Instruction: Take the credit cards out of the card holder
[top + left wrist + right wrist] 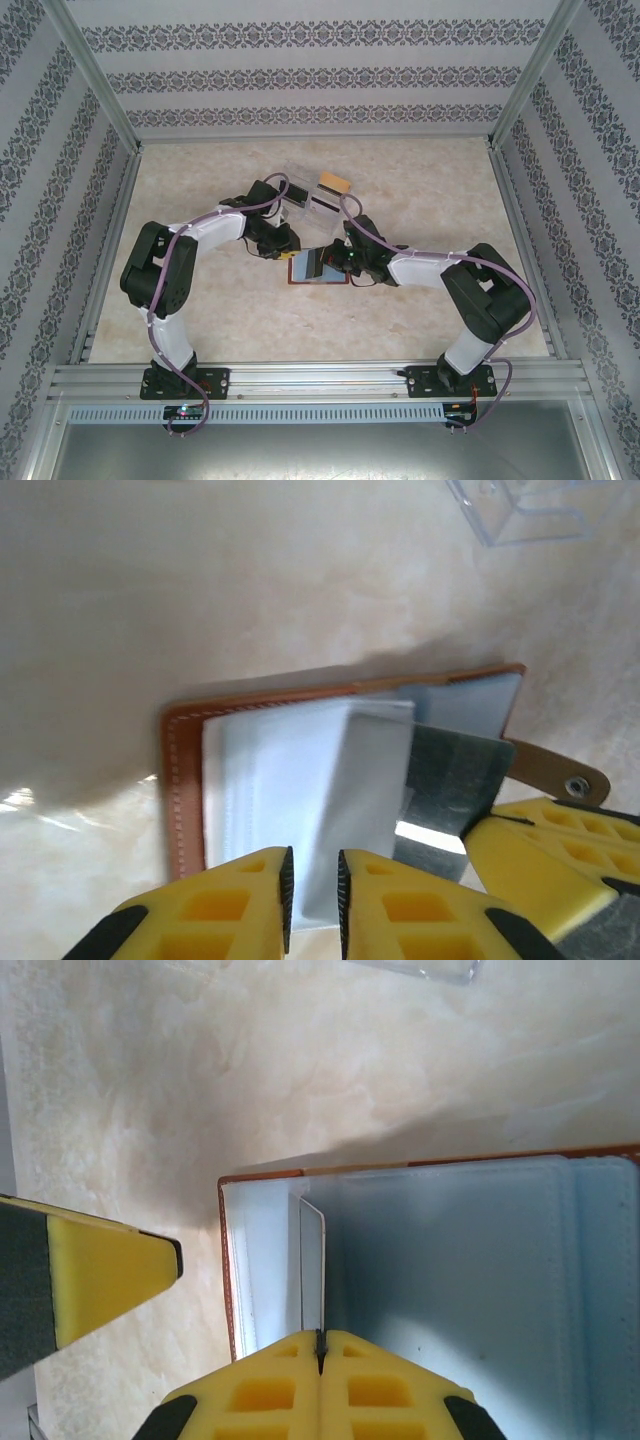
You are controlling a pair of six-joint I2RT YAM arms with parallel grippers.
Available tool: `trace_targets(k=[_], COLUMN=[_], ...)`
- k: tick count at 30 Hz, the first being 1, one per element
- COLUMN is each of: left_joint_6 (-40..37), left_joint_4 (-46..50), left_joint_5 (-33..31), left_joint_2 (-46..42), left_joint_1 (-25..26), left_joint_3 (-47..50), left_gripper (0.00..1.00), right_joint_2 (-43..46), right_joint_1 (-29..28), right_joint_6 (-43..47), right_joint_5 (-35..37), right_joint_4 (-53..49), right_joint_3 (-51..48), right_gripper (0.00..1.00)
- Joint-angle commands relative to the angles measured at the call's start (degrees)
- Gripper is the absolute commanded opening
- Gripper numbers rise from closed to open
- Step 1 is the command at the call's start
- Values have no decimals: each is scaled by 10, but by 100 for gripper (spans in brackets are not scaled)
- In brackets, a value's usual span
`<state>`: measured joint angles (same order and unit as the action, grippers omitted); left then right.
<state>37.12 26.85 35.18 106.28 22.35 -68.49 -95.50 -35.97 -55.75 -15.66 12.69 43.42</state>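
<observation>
The brown card holder (322, 277) lies open mid-table, its blue-grey pockets (480, 1280) facing up. My right gripper (320, 1345) is shut on a thin pale inner leaf (312, 1260) and holds it upright on edge; in the left wrist view its yellow finger (540, 850) lifts that greyish leaf (450, 775). My left gripper (312, 885) hovers at the holder's left edge (183, 780), jaws a narrow gap apart with nothing pinched. A yellow-orange credit card (333, 183) rests at the clear tray's far right.
The clear plastic compartment tray (300, 198) stands just behind the card holder, close to both wrists; its corner (520, 510) shows above the holder. Patterned walls and metal posts (100, 95) enclose the marble-look table.
</observation>
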Motion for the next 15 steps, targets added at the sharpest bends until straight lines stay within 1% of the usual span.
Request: trace_targets(k=[1, 5, 9, 10, 13, 15], left_joint_6=[-5, -5, -7, -7, -17, -25], left_joint_4=[-18, -22, -18, -13, 24, 37], left_joint_5=[29, 42, 41, 34, -19, -40], left_joint_2=[4, 25, 47, 53, 63, 64], left_joint_1=[15, 27, 33, 33, 33, 33], left_joint_3=[-3, -11, -18, -18, -26, -28], left_gripper=[20, 19, 17, 17, 15, 14], right_joint_2=[12, 11, 7, 7, 12, 22], right_joint_1=[5, 7, 10, 10, 14, 17], right_joint_6=[13, 14, 14, 13, 14, 15], right_joint_5=[7, 3, -4, -4, -2, 3], right_joint_4=[5, 2, 0, -1, -2, -2], right_joint_3=[-7, -5, -2, -2, -8, -15], right_gripper=[0, 0, 0, 0, 0, 0])
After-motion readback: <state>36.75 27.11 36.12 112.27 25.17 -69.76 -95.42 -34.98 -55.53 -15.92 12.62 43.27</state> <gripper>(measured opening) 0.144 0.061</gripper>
